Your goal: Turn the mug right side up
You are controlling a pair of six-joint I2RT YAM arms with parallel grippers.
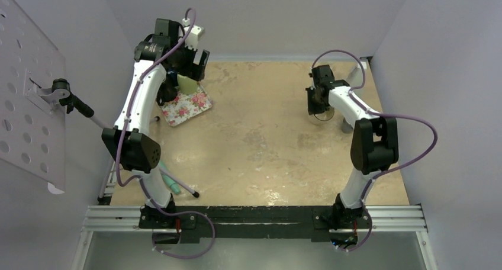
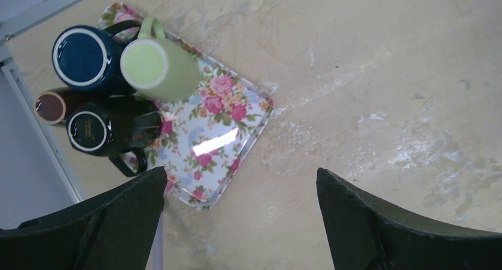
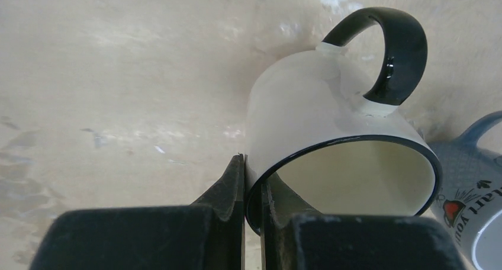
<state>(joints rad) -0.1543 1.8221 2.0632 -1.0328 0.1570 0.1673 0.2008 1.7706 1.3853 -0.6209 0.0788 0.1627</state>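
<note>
Mug (image 3: 308,104), white glazed with a black rim and handle, is lying tipped between the jaws of the right gripper (image 3: 251,169), which are clenching its rim wall, one finger inside and one outside. It is looking stiff, slick and breakable, so this thin rim pinch is risking a slip. A grey mug (image 3: 467,205) is sitting just right of the jaws. The left gripper (image 2: 241,175) is hanging released, with a flowered tray (image 2: 237,134) lying beyond its jaws.

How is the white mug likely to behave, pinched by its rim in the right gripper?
The white mug looks smooth, so it may slip in the right gripper, which pinches only one spot of its rim. Gripped off-centre, it will probably tend to pivot, its black handle adding lopsided weight. It looks rigid, and would likely chip if dropped.
</note>
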